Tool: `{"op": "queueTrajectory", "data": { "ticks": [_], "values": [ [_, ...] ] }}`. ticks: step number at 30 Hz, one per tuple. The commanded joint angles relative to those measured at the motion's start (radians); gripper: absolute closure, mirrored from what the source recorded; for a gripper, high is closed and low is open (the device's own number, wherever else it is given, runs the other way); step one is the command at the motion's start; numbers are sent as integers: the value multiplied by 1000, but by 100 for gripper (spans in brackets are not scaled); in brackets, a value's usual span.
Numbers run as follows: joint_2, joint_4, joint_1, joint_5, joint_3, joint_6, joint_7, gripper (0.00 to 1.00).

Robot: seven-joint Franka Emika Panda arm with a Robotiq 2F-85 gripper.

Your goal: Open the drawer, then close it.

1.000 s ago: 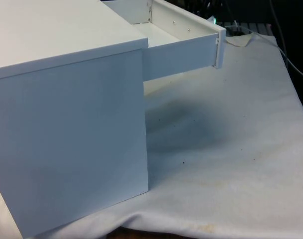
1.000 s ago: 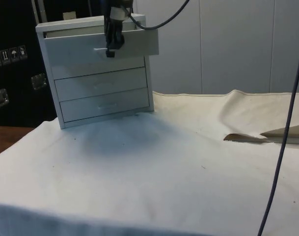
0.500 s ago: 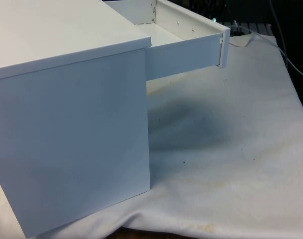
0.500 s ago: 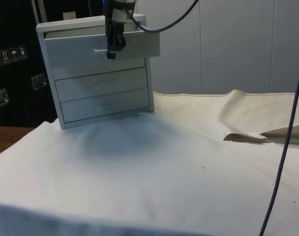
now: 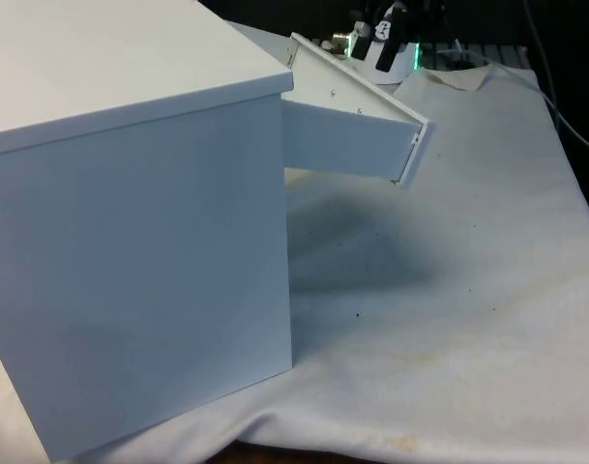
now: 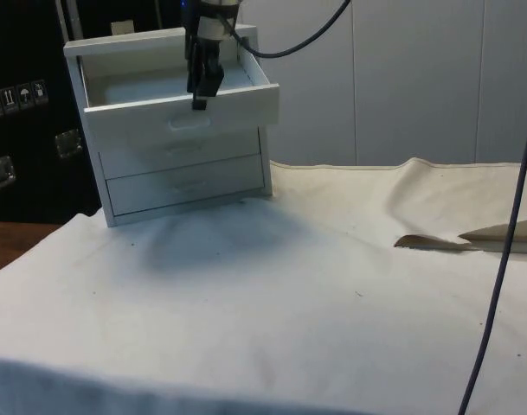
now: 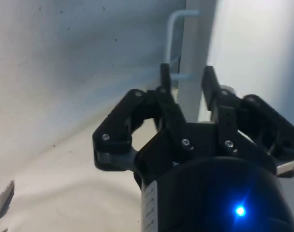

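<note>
Drawer (image 6: 181,102): the top one of three in a white chest (image 6: 172,130) that stands at the far left of the table in the side view. It is pulled well out and its front sags downward; the front view confirms the tilt, with the drawer's side panel (image 5: 347,145) sloping down toward the front view's right.

Gripper (image 6: 199,91): it hangs over the drawer's front edge, just above the handle (image 7: 178,46). In the wrist view the fingers (image 7: 164,79) stand apart, one on each side of the front panel, clamped on it.

Step in hand: the opening appears complete, so the closing step is due. The next move likely calls for a level push on the front panel toward the chest. With the drawer drooping, a push at an angle could jam it on its runners.

Surface: a white cloth (image 6: 315,294) covers the table, rumpled at the far right in the side view. Pale cabinet panels (image 6: 401,78) stand behind.
</note>
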Motion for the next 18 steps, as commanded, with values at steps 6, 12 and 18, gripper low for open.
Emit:
{"op": "queueTrajectory", "data": {
  "ticks": [6, 12, 18],
  "values": [
    [-1, 1, -1, -1, 0, -1, 0, 36],
    [1, 2, 1, -1, 2, -2, 3, 7],
    [20, 13, 5, -11, 33, -19, 34, 0]
  ]
}}
